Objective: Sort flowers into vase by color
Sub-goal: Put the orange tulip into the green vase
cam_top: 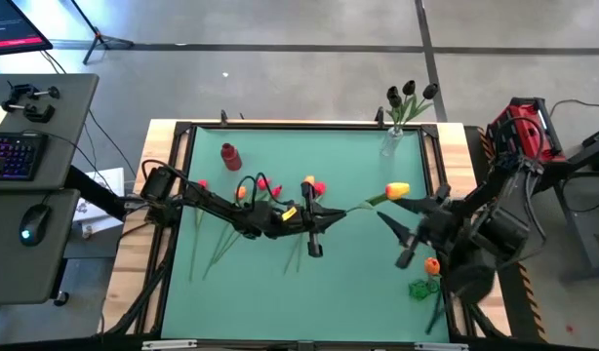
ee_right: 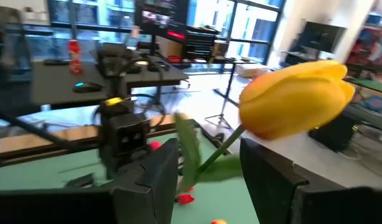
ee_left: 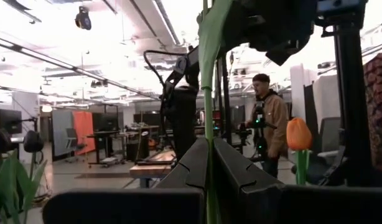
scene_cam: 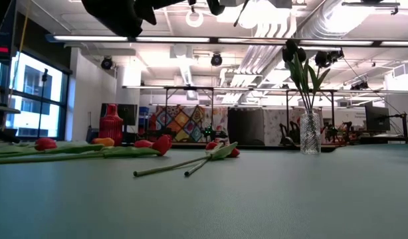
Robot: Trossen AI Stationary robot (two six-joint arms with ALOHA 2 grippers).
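The person [ee_left: 270,118] behind the table is cut off below by the left claw [ee_left: 209,168] — legs hidden.

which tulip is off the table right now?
The yellow-orange tulip, held in the air by its stem in the left gripper; the loose red ones lie flat.

A grey desk [cam_top: 70,97] stands left of the green table [cam_top: 280,283], carrying a backlit keyboard [cam_top: 12,156], with a mouse [cam_top: 31,224] on a lower shelf nearby. Beyond the table, a tripod's legs [cam_top: 104,41] rest on the concrete floor. A person in a tan jacket [ee_left: 272,121] stands in the room behind
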